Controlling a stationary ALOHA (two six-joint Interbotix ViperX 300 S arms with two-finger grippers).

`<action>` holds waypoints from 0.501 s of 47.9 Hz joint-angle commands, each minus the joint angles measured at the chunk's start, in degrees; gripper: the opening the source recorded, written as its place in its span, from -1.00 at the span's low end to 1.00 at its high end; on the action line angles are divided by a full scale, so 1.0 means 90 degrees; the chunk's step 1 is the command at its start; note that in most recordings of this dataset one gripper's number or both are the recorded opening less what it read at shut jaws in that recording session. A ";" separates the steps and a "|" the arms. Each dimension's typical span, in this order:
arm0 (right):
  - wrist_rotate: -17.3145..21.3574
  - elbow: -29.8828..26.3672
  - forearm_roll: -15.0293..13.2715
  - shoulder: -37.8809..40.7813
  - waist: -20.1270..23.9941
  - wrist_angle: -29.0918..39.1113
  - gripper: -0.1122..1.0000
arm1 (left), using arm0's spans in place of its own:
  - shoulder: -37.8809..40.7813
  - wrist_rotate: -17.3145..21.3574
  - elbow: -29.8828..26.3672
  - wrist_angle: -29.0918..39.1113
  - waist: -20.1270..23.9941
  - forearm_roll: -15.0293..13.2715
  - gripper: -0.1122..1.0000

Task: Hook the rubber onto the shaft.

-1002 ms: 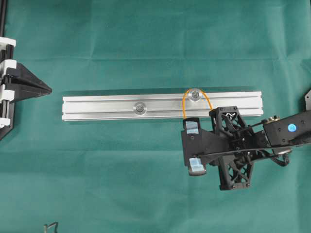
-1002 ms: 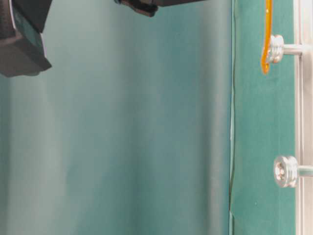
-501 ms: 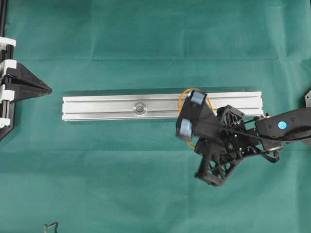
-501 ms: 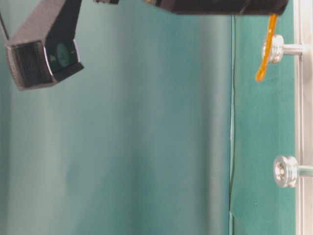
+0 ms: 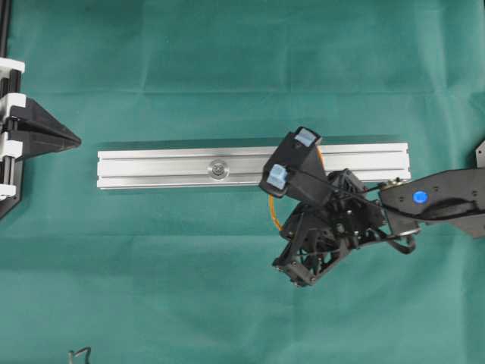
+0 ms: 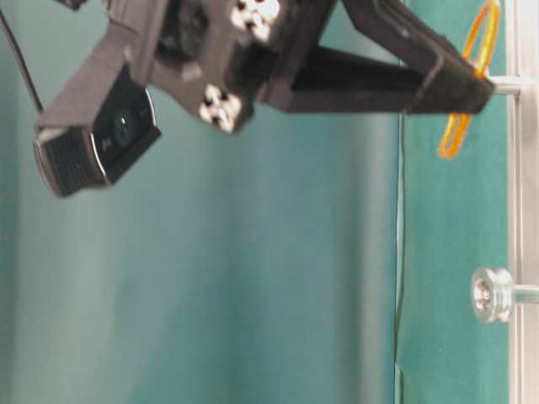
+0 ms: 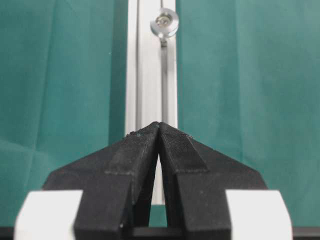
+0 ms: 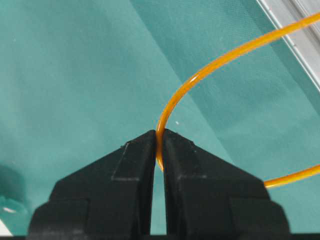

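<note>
The rubber (image 8: 200,75) is a thin orange loop. My right gripper (image 8: 160,134) is shut on its near end, with the cord pinched between the fingertips. In the overhead view the gripper (image 5: 295,201) is rolled over the rail's front edge and hides the right shaft. The band (image 5: 273,211) shows below the rail (image 5: 151,167). At table level the band (image 6: 457,126) stands as an open loop beside the right shaft's rod (image 6: 508,82), behind a finger (image 6: 455,84). Whether it goes round the shaft is hidden. The other shaft (image 5: 218,168) is bare.
My left gripper (image 7: 159,125) is shut and empty at the rail's left end (image 5: 57,138), facing along the rail (image 7: 150,75) towards the bare shaft (image 7: 166,22). That shaft also shows at table level (image 6: 493,295). Green cloth covers the table (image 5: 189,288).
My right wrist has rolled and swung left over the rail. The band has turned from edge-on into an open loop reaching past the rail's front. The left arm has not moved.
</note>
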 commanded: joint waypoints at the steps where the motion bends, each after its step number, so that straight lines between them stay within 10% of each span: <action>1: 0.0010 -0.0254 -0.0010 -0.0020 -0.0039 -0.0068 -0.68 | 0.0039 0.0010 -0.0205 -0.0059 0.0000 0.0020 -0.76; 24: 0.0020 -0.0449 -0.0020 0.0195 -0.0518 -0.0283 -0.68 | 0.0039 0.0000 -0.0205 -0.0049 0.0000 0.0020 -0.76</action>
